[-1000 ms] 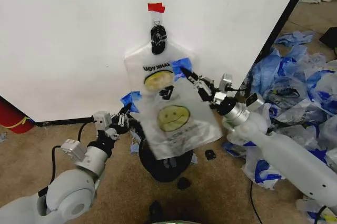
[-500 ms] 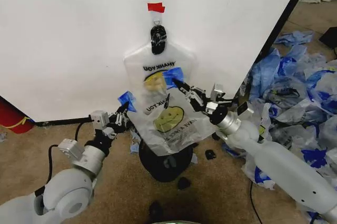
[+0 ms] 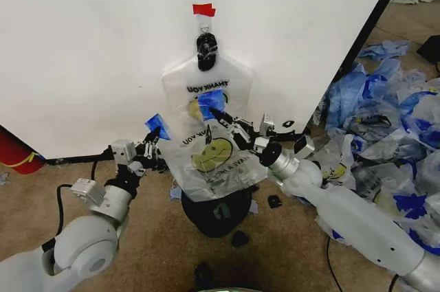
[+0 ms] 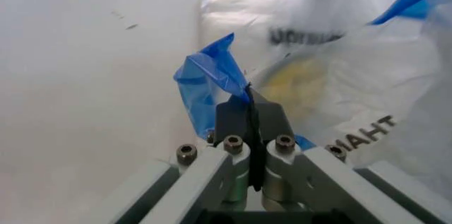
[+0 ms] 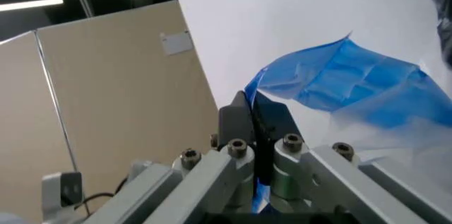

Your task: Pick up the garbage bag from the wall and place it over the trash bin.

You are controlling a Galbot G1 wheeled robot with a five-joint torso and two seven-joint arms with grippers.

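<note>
Both grippers carry the garbage bag (image 3: 210, 161) mid-frame, above the trash bin (image 3: 214, 214): left gripper (image 3: 155, 137) and right gripper (image 3: 214, 113), jaws clamped on blue handles. We judge next: spread the mouth, lower over the rim.

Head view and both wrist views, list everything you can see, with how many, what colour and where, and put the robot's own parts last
garbage bag: one, translucent white with yellow smiley and blue handles, held up between both grippers above the bin
second printed bag: one, translucent white, hanging on the wall from the clip
clip: one, black, on the wall under the tape
tape: one strip, red, on the white wall
trash bin: one, black, on the carpet below the held bag
loose plastic bags: many, white and blue, heaped on the floor at right
red cylinder: one, at the wall, far left
left gripper: shut on a blue handle
right gripper: shut on the other blue handle
</note>
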